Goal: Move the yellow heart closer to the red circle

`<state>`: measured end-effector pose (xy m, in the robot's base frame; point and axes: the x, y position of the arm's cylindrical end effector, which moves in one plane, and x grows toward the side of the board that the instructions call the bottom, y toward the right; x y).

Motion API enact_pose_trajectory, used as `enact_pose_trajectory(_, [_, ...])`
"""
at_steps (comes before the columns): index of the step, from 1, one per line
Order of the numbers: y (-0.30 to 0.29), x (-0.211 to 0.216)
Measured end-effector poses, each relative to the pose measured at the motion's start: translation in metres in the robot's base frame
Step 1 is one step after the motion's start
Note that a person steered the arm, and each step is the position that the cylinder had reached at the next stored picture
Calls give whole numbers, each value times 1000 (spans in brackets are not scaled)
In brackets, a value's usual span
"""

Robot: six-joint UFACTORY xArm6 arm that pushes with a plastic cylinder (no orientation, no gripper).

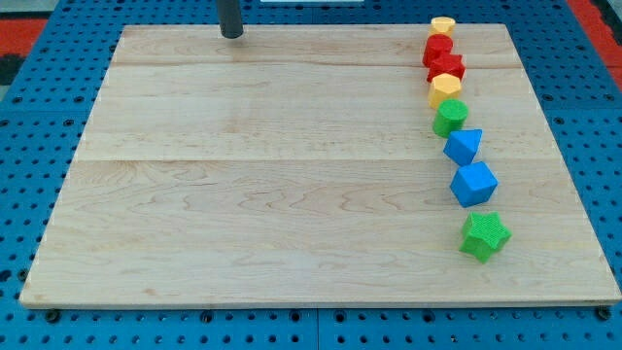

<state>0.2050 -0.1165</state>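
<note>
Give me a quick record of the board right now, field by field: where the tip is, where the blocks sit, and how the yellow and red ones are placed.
tip: my tip at the view's top, left of centre, far from every block
board: wooden board
block layout: one column down the view's right
top of column: yellow block, then two red blocks, shapes unclear
below them: second yellow block, touching the lower red one
rest: green block, two blue blocks, green star
</note>
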Motion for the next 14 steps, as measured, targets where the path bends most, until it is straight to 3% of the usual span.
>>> enact_pose_trajectory(4, [0, -13])
enact_pose_trajectory(7, [84, -11])
enact_pose_trajectory(9, [181, -13])
enact_pose_trajectory(14, [224, -14])
